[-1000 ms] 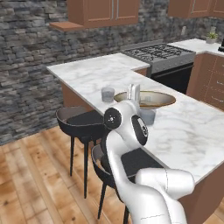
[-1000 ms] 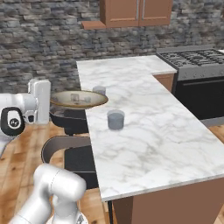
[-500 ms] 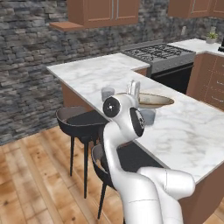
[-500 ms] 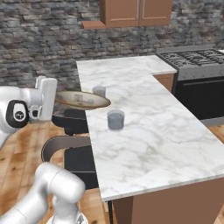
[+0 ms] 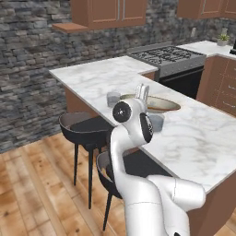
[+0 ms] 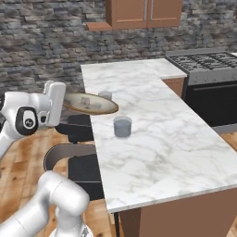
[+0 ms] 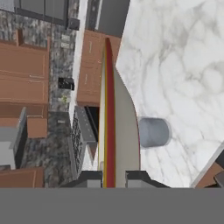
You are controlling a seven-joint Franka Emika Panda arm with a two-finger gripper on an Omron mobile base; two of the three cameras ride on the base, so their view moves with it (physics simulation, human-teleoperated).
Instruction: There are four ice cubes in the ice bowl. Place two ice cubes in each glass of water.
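My gripper is shut on the left rim of the ice bowl, holding it tilted down to the right over the counter's left edge. A pale ice cube shows inside it; I cannot make out the others. In the left base view the gripper stands upright at the bowl. One glass of water stands in front of the bowl and the other just behind it. In the hand view the bowl runs edge-on up from between the fingertips, with a glass beside it.
The marble counter stretches to the right. Two dark bar stools stand below its left edge, under the arm. A stove sits at the far end, with wooden cabinets on the stone wall.
The gripper has carried the bowl a little further in over the counter, towards the glasses, and the bowl now looks more tilted. The glasses have not moved.
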